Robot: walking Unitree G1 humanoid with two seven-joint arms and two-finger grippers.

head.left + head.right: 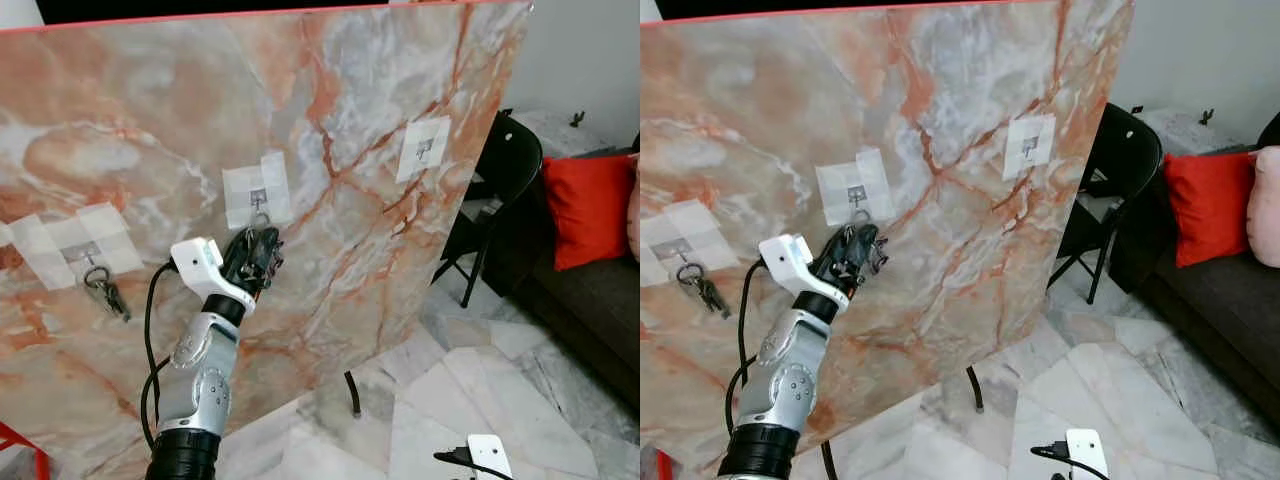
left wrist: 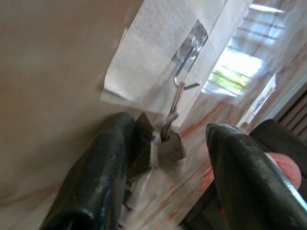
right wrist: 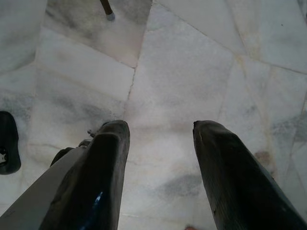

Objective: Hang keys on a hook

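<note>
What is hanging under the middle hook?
Keys hang under the middle hook, between the open left pincer fingers. Its left finger covers part of the bunch.

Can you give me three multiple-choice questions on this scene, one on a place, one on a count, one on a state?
1. Where is the left gripper?
A. At the middle hook
B. At the far-right hook
C. Down at the floor

2. How many taped hooks are on the marble board?
A. One
B. Three
C. Five

3. How do the left gripper's fingers stand?
A. Spread apart, the keys between them
B. Pressed flat together
C. Clamped on the chair

Answers:
1. A, the arm reaches up to the middle taped hook.
2. B, three tape patches each carry a hook, and the left hook already bears keys.
3. A, the left wrist view shows a wide gap with the keys hanging from the hook.
</note>
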